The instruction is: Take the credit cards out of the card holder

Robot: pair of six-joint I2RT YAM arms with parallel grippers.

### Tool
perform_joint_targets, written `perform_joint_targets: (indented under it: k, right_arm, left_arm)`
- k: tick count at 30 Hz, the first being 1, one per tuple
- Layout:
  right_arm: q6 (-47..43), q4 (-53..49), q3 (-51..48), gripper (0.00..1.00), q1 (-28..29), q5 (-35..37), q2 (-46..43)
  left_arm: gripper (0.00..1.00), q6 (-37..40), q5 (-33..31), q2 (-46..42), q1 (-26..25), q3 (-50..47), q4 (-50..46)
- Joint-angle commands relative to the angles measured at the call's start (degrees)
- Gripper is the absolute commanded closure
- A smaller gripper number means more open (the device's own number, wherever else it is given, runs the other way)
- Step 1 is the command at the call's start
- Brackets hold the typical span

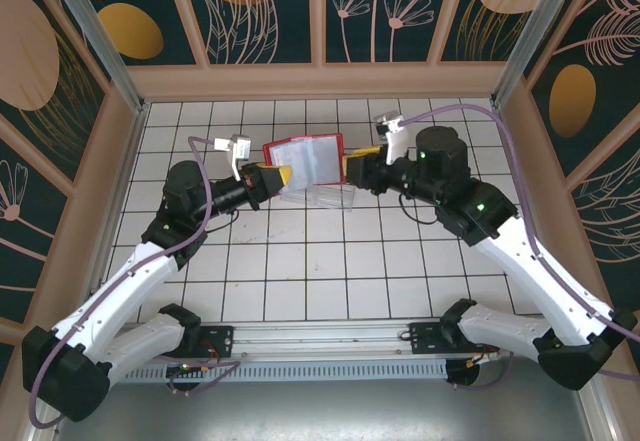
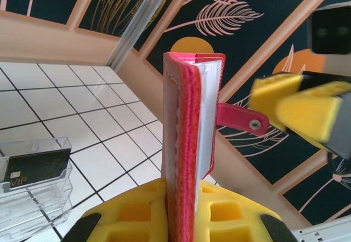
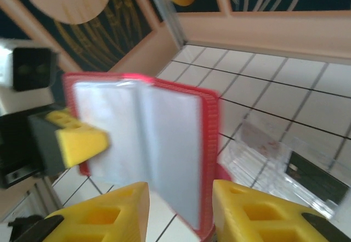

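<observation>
I have the small red folding card holder (image 1: 303, 156) up in the air over the far middle of the white tiled tabletop (image 1: 330, 271), spread open between the two arms. The left gripper (image 2: 184, 198) is clamped on the card holder's left edge. In the left wrist view the red cover stands straight up out of its yellow fingers (image 2: 131, 212).

The right gripper (image 3: 181, 190) is partly open, with its fingers straddling the lower corner of the free right flap and a clear gap on one side only. The little red snap tab (image 2: 238, 117) pokes out just beside it.

The holder's long side runs from one gripper across to the other, with the greyish pockets facing up and toward the right wrist. That makes the right arm the one placed to reach in, working along the flap from its open edge. The pockets look whitish and blurred, and I cannot tell whether a card sits in them.

A clear plastic rectangular tray (image 2: 55, 143) lies on the tabletop just nearer than the holder, with a dark blackish credit card (image 2: 35, 165) in it.
</observation>
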Motion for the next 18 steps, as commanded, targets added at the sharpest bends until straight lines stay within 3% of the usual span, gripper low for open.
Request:
perform_joint_targets:
  k: [1, 7, 18]
  right_arm:
    - [-3.1, 1.37, 1.97, 0.64, 3.99, 3.11, 2.14]
    - [-3.77, 2.5, 2.1, 0.63, 8.12, 4.38, 6.88]
    - [-3.0, 2.18, 2.03, 0.58, 8.98, 4.03, 10.51]
  left_arm:
    - [1.0, -1.45, -1.27, 0.28, -0.03, 1.13, 1.0]
    - [1.0, -2.02, -1.42, 0.22, -0.07, 1.66, 0.57]
    - [1.0, -4.63, -0.46, 0.81, -0.07, 3.07, 0.74]
